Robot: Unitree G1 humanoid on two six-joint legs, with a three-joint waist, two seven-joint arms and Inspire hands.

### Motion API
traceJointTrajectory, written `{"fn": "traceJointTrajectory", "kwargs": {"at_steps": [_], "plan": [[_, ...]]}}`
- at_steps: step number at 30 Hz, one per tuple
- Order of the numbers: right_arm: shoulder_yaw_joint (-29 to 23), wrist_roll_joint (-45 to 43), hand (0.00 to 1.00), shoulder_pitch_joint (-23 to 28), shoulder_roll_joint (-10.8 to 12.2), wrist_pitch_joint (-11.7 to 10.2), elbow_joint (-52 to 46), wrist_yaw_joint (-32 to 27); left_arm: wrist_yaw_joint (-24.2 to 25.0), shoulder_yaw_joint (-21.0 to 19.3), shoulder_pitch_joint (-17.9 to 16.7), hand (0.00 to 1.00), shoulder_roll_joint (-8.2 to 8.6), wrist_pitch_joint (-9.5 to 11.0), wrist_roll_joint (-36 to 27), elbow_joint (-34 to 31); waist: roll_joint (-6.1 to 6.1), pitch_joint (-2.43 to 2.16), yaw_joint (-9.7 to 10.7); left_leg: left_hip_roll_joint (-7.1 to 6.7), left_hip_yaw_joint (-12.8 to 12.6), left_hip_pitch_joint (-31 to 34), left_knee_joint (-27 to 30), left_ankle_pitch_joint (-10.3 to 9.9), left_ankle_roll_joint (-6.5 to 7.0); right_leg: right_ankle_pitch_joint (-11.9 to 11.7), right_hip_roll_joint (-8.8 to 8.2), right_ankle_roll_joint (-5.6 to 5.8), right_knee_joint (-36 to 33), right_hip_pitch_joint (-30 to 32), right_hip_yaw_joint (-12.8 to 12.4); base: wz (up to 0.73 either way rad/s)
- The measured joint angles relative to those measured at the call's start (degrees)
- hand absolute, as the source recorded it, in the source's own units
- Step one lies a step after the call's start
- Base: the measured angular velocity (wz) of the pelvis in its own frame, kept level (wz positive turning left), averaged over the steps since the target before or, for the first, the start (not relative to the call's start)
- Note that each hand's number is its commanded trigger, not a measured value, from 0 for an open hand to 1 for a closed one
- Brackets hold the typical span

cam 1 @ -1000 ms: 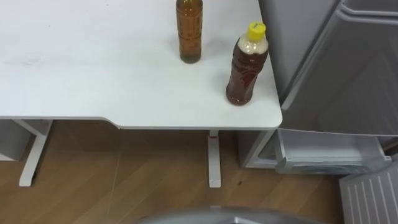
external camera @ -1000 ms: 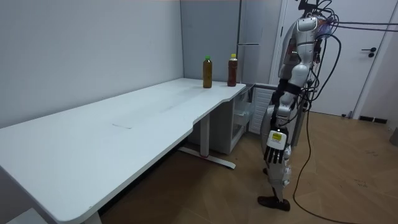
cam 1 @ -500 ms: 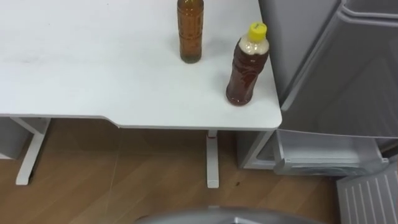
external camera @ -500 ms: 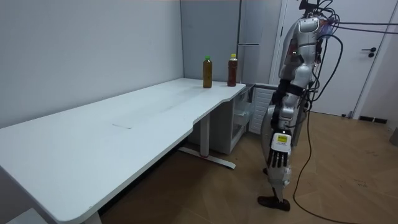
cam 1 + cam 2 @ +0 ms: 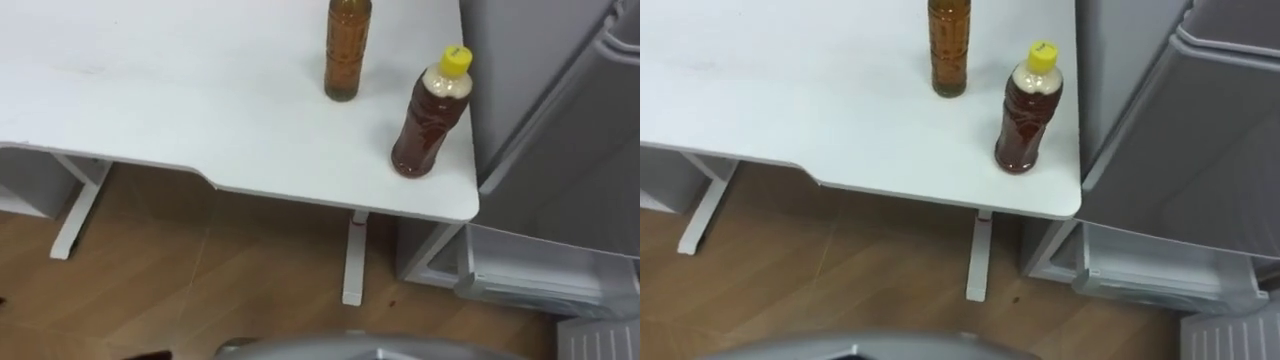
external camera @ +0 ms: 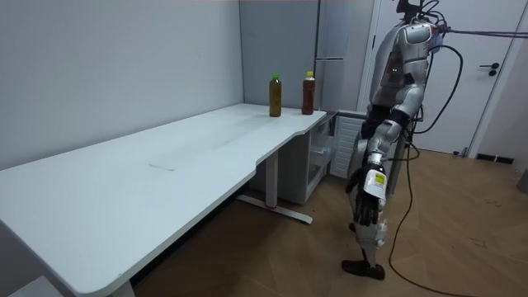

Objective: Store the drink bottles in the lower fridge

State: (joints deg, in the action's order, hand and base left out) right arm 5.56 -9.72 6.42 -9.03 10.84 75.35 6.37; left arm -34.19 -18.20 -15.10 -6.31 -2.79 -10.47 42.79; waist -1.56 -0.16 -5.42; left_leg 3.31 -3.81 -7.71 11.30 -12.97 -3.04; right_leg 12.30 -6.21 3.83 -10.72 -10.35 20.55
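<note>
Two drinks stand on the white table (image 5: 180,100) near its right corner. One is a brown bottle with a yellow cap (image 5: 430,115) (image 5: 1028,108) (image 6: 308,92), close to the edge. The other is an amber bottle (image 5: 345,50) (image 5: 950,45) (image 6: 275,96) about as tall, farther in. The grey fridge (image 5: 560,100) (image 6: 330,49) stands just right of the table, its lower part open with a pale drawer (image 5: 540,275) (image 5: 1160,265) showing. I stand on the floor a step back from the table corner. My left hand (image 6: 367,206) hangs by my leg, fingers relaxed and holding nothing.
The table's legs (image 5: 352,260) and wooden floor (image 5: 200,290) lie below the table edge. A white door (image 6: 495,74) is behind me in the room view. The long table runs toward the room view's left.
The eye view has shifted, so the bottles now sit further right in it; they have not moved on the table. In the room view my torso leans slightly right and the hanging arm swings a little.
</note>
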Motion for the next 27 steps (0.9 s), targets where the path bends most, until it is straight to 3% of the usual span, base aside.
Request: {"fn": "traceJointTrajectory", "kwargs": {"at_steps": [5,8,11,13,15,18,20,23,24,27], "plan": [[0.00,-0.03,0.00,0.20,-1.03,-2.32,-0.24,-0.16,-8.21,0.76,-0.47,0.00,0.31,4.92,0.78,-12.18,0.09,-0.02,-0.41,0.00,0.28,0.25,0.09,0.00,0.00,0.00,0.06,0.00,0.12,0.04,0.13,0.02],[-0.08,-0.90,0.00,0.36,-1.57,-4.27,-0.56,-0.20,-11.50,1.20,-0.62,0.00,0.36,7.42,5.44,-18.94,0.03,-0.02,-0.60,-0.03,0.86,0.62,0.15,0.00,0.00,0.00,0.06,0.00,0.12,0.31,0.20,0.05],[0.08,-1.85,0.00,0.36,-1.68,-6.07,-0.46,-0.25,-13.25,1.76,-0.59,0.00,0.27,10.66,8.24,-28.20,-0.10,-0.02,-0.53,-0.10,1.25,1.06,0.46,0.00,0.00,0.00,0.05,0.00,0.23,0.29,0.62,0.08],[0.50,-1.76,0.00,0.27,-1.81,-6.53,0.00,-0.22,-14.04,3.13,-0.59,0.00,-0.24,11.71,8.37,-34.53,-0.11,0.01,-0.80,-0.14,1.68,1.15,0.46,0.00,0.00,0.00,0.06,0.00,0.35,0.27,0.84,0.07],[1.12,-1.76,0.00,0.33,-1.84,-7.30,0.14,-0.25,-14.10,4.24,-0.56,0.00,-0.37,11.98,9.30,-41.94,-0.17,0.01,-0.72,-0.13,1.88,1.17,0.49,0.00,-0.01,-0.01,0.12,-0.01,0.65,0.33,0.86,0.04],[1.19,-1.84,0.00,0.15,-1.86,-8.44,0.42,-0.18,-12.97,6.18,0.03,0.00,-1.84,14.56,12.60,-54.03,-0.41,0.17,0.16,-0.15,2.49,1.32,0.42,0.01,-0.02,-0.02,0.21,-0.01,1.04,-0.03,1.48,0.08],[1.19,-1.83,0.00,-0.68,-1.99,-8.98,1.78,0.10,-11.33,6.88,1.41,0.00,-1.93,15.53,13.88,-57.24,-0.31,0.57,0.58,-0.15,2.44,0.89,0.42,0.01,-0.02,-0.02,0.22,-0.01,1.16,-0.57,1.44,0.02],[1.20,-1.96,0.00,-1.15,-2.08,-9.92,2.56,1.12,-7.83,9.31,2.98,0.00,-2.33,16.23,15.03,-61.77,-0.83,0.67,1.58,-0.13,2.45,0.97,0.44,0.01,-0.02,-0.02,0.29,-0.01,1.14,-0.59,1.45,0.03],[1.20,-1.92,0.00,-1.38,-2.08,-10.19,2.56,1.43,-6.48,10.39,4.06,0.00,-2.48,16.69,15.05,-62.29,-0.75,0.98,2.04,-0.13,2.48,1.10,0.44,0.01,-0.02,-0.02,0.32,0.00,1.17,-0.56,1.45,0.06],[1.21,-1.92,0.00,-1.26,-2.07,-11.01,2.76,1.47,-2.94,12.93,6.19,0.00,-2.84,16.81,15.05,-62.47,-0.92,1.04,2.68,-0.13,2.17,1.06,0.46,0.01,-0.02,-0.02,0.31,-0.01,1.12,-0.45,1.18,-0.03]]}}
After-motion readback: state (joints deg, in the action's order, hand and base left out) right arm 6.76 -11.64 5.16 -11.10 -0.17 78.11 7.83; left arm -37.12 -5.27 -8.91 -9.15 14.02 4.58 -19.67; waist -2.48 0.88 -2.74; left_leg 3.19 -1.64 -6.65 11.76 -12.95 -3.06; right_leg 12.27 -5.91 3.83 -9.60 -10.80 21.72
